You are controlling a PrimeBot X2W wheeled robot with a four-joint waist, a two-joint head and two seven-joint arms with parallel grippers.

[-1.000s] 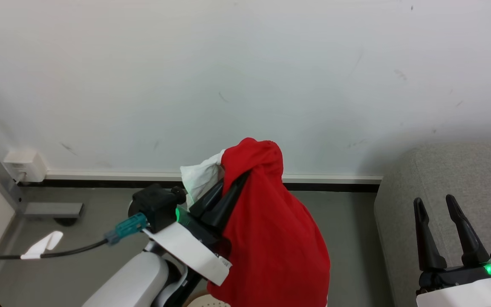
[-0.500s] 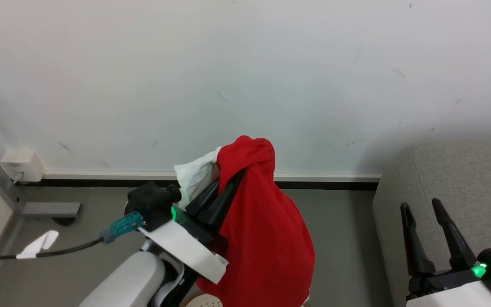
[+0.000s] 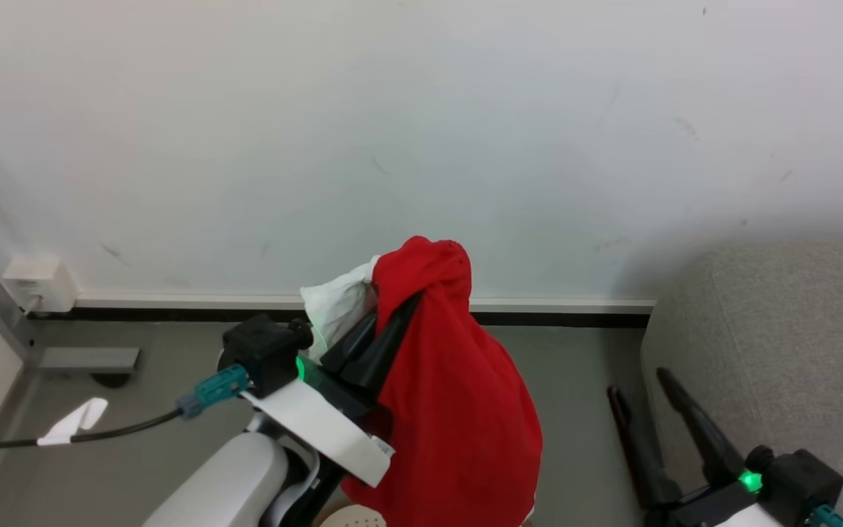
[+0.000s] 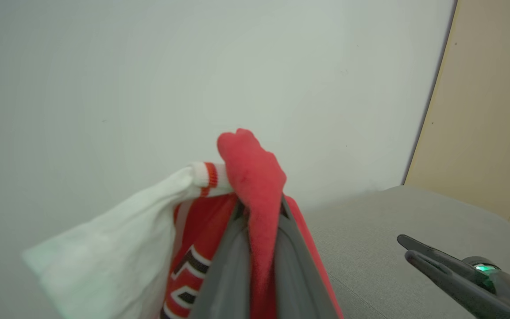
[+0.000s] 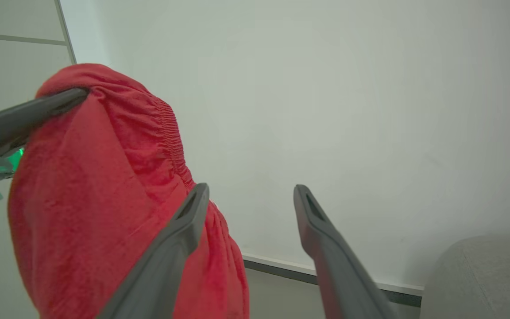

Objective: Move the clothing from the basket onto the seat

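My left gripper point(image 3: 394, 309) is raised in the middle of the head view, shut on the clothing point(image 3: 458, 410). It is a bright red garment with a white part point(image 3: 334, 304) that sticks out to the left. In the left wrist view the red fabric point(image 4: 250, 168) is pinched between the fingers point(image 4: 228, 248). A sliver of the cream perforated basket point(image 3: 352, 518) peeks out at the bottom edge. The seat point(image 3: 787, 322), a grey sofa, fills the right side. My right gripper point(image 3: 637, 382) stands open and holds nothing, low beside the sofa's left edge; in its own view it point(image 5: 251, 190) points at the wall beside the clothing point(image 5: 95, 186).
A white wall with a dark baseboard point(image 3: 560, 319) runs behind. A socket box point(image 3: 34, 282), a metal post foot point(image 3: 88, 360) and a black cable point(image 3: 63, 439) are at the left; the floor is grey. A beige panel point(image 4: 489, 110) stands beyond the sofa point(image 4: 370, 230).
My right gripper has moved left, from in front of the sofa to beside its edge. The left gripper still holds the clothing and has hardly moved.
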